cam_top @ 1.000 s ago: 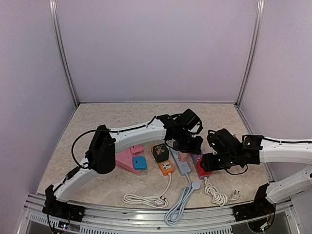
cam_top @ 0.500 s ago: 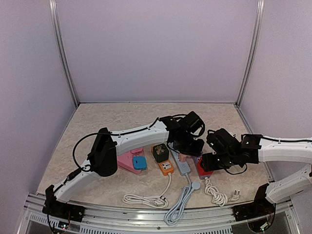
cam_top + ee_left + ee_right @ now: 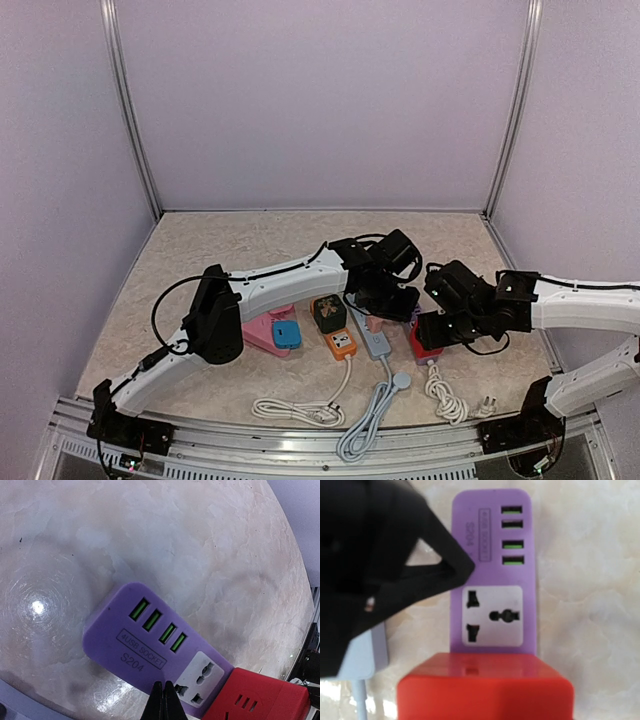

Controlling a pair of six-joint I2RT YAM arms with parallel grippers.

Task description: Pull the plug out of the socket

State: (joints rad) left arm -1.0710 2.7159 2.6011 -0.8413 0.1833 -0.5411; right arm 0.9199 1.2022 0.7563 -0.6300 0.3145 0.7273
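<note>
A purple socket strip [image 3: 150, 640] with several green USB slots lies on the marble table; it also shows in the right wrist view [image 3: 492, 555]. A red plug [image 3: 485, 690] sits at its near end, and also shows in the left wrist view [image 3: 260, 697] and the top view [image 3: 425, 345]. My left gripper [image 3: 163, 700] is shut, its tips pressed on the strip's edge beside the white outlet [image 3: 200, 677]. It shows from above [image 3: 395, 303] and as a black shape [image 3: 395, 580]. My right gripper [image 3: 432, 328] is part open, gripping the red plug; its fingers are hidden in its wrist view.
A grey power strip [image 3: 375, 340], an orange adapter [image 3: 341, 343], a dark green cube [image 3: 330, 313] and a pink strip [image 3: 258, 330] with a blue plug [image 3: 286, 334] lie left of the purple strip. White cords [image 3: 295, 408] [image 3: 445, 392] and a grey cord [image 3: 365, 425] lie near the front edge.
My left gripper has shifted slightly right and down onto the strip. My right gripper and the red plug have edged right, dragging the white cord a little.
</note>
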